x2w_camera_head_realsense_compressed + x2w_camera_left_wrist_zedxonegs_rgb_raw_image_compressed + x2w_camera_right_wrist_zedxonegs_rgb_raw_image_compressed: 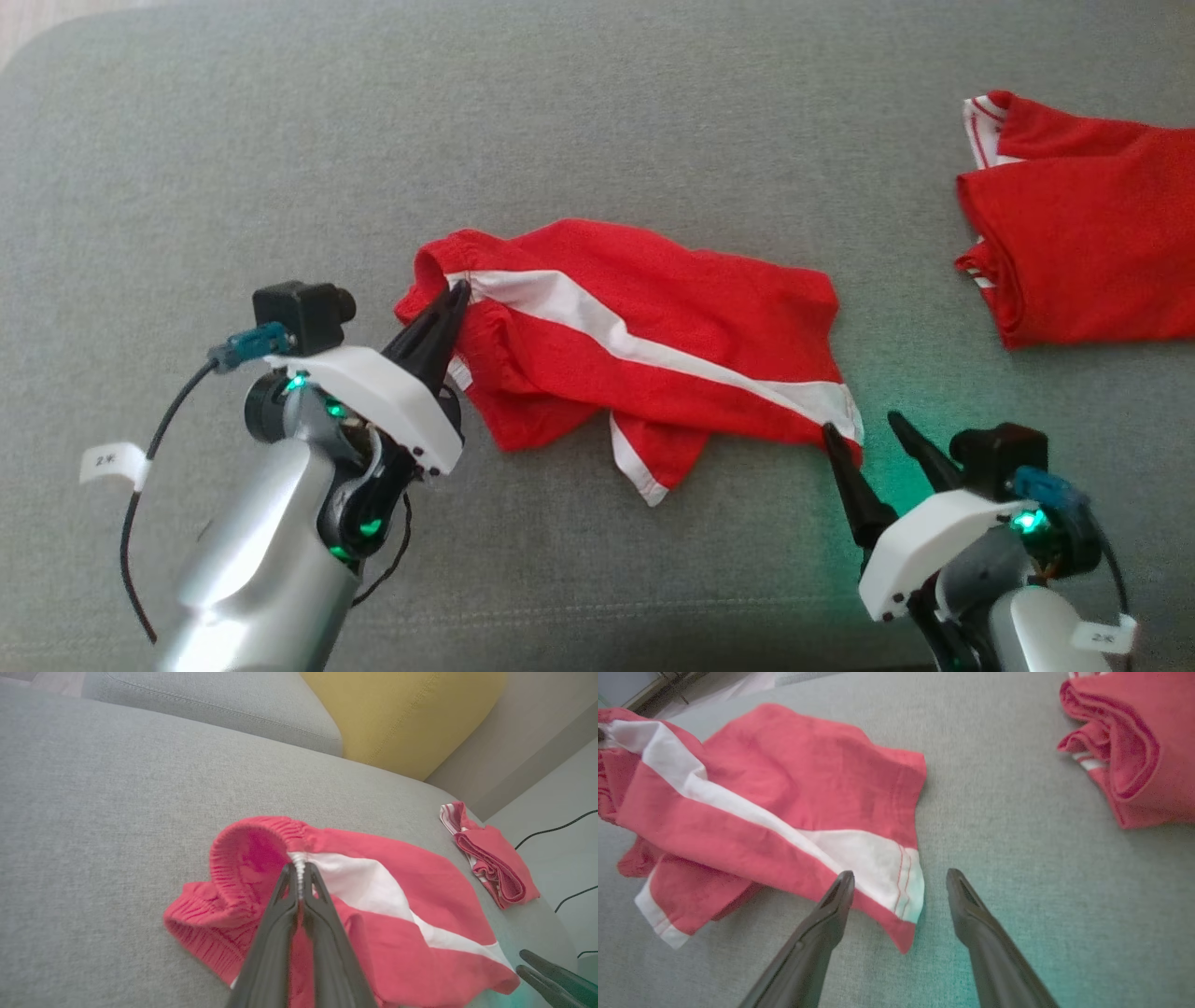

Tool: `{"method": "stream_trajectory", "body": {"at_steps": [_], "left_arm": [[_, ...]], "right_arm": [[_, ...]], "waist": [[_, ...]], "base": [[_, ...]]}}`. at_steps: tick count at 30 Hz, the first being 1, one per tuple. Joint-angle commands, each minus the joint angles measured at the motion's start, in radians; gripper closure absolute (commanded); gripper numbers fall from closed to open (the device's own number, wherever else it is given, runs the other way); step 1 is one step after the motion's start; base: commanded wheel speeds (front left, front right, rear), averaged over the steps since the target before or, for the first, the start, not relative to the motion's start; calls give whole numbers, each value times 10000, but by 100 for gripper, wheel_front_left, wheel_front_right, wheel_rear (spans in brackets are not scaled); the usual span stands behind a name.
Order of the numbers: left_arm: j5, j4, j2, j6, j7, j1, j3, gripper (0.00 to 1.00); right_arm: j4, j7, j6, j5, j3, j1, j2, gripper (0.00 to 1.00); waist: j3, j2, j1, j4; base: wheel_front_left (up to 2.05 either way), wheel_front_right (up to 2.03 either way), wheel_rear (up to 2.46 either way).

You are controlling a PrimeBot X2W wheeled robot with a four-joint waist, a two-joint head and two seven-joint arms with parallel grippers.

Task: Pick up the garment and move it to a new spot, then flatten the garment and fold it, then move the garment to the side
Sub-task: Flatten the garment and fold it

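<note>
The garment (644,345) is a pair of red shorts with a white side stripe, lying crumpled on a grey sofa seat (597,121). My left gripper (457,297) is shut on the elastic waistband at the garment's left end; in the left wrist view the garment (397,905) spreads ahead and the left gripper (299,868) pinches the waistband where the white stripe begins. My right gripper (861,425) is open at the garment's lower right hem corner. In the right wrist view the right gripper (900,877) straddles that white hem corner of the garment (775,802), nothing clamped.
A second red garment (1083,224), folded, lies at the far right of the seat, also in the right wrist view (1134,746) and the left wrist view (490,854). A yellow cushion (406,714) stands behind the seat. Black cables (560,828) trail on the floor.
</note>
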Motion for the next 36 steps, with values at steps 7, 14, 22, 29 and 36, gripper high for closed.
{"method": "stream_trajectory", "body": {"at_steps": [7, 14, 22, 29, 36], "left_arm": [[175, -766, 399, 133, -143, -8, 186, 100], [282, -985, 589, 192, -297, 143, 160, 100], [650, -2147, 1358, 388, -267, 239, 257, 100], [937, -3959, 2086, 707, 103, 18, 527, 100], [1159, -5840, 2504, 1198, 527, -251, 846, 100]], "right_arm": [[1116, -99, -7, 76, 201, -777, -35, 0], [1591, -672, -7, 505, 338, -1175, -35, 100], [62, -1242, -7, 464, -144, -1581, -35, 100], [-1956, -506, -7, 70, -716, -2239, -36, 100], [-3991, 161, -7, -107, -1193, -2720, -108, 100]], "waist": [[209, 0, 0, 270], [228, 0, 0, 405], [-129, 0, 0, 319], [-735, 0, 0, 349], [-1323, 0, 0, 448]], "base": [[0, 0, 0], [0, 0, 0], [0, 0, 0], [0, 0, 0], [0, 0, 0]]}}
